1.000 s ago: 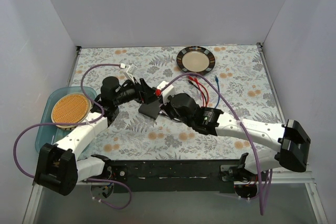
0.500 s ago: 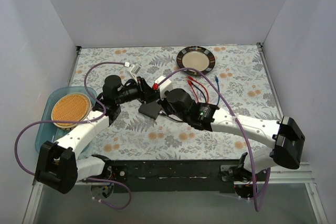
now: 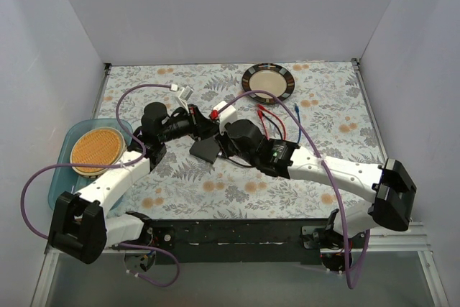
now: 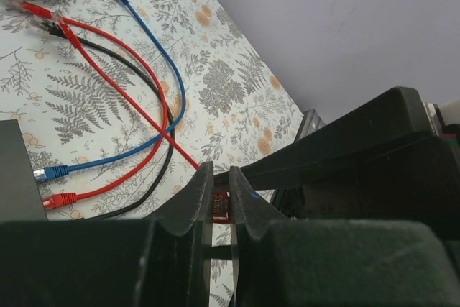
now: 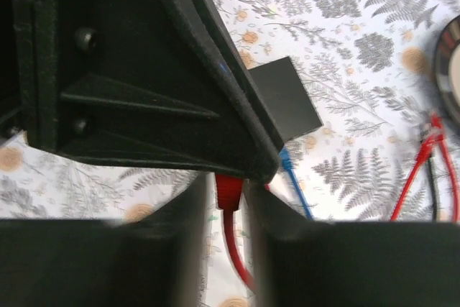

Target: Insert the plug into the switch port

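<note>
The red plug (image 4: 220,205) sits pinched between the tips of my left gripper (image 4: 219,177), which is shut on it. In the right wrist view the same plug (image 5: 228,193) hangs between the fingers of my right gripper (image 5: 228,181), whose jaws stand a little apart from it on both sides. The red cable trails down from the plug. Both grippers meet tip to tip above the mat, left gripper (image 3: 208,125) against right gripper (image 3: 218,137). The flat black switch (image 3: 205,149) lies just below them. Its ports do not show.
Loose red (image 4: 108,80), blue (image 4: 169,70) and black cables lie on the floral mat right of the switch (image 5: 284,98). A dark-rimmed plate (image 3: 267,80) sits at the back. A blue tray (image 3: 63,186) with an orange disc is at the left edge.
My left gripper has shut on the red plug. My right gripper has loosened its hold on it. My right gripper shifted slightly left and back, and my left gripper slightly right.
</note>
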`<move>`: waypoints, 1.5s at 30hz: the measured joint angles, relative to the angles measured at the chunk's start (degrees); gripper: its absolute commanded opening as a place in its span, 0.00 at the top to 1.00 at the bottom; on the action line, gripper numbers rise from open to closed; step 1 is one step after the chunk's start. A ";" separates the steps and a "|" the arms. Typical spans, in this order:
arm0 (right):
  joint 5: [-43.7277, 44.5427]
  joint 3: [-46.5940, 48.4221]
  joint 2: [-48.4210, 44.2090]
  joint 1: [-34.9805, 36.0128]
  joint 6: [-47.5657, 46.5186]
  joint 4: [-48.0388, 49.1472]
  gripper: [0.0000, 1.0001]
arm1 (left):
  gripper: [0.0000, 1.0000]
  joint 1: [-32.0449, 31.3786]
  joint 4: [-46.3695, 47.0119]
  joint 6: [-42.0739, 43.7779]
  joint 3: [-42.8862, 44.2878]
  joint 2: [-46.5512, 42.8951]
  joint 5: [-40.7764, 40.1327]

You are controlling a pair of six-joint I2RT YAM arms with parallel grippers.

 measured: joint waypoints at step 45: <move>1.66 -5.16 -4.48 -0.15 4.55 4.74 0.43 | 1.00 -0.04 -2.56 -2.45 0.00 -2.25 -7.93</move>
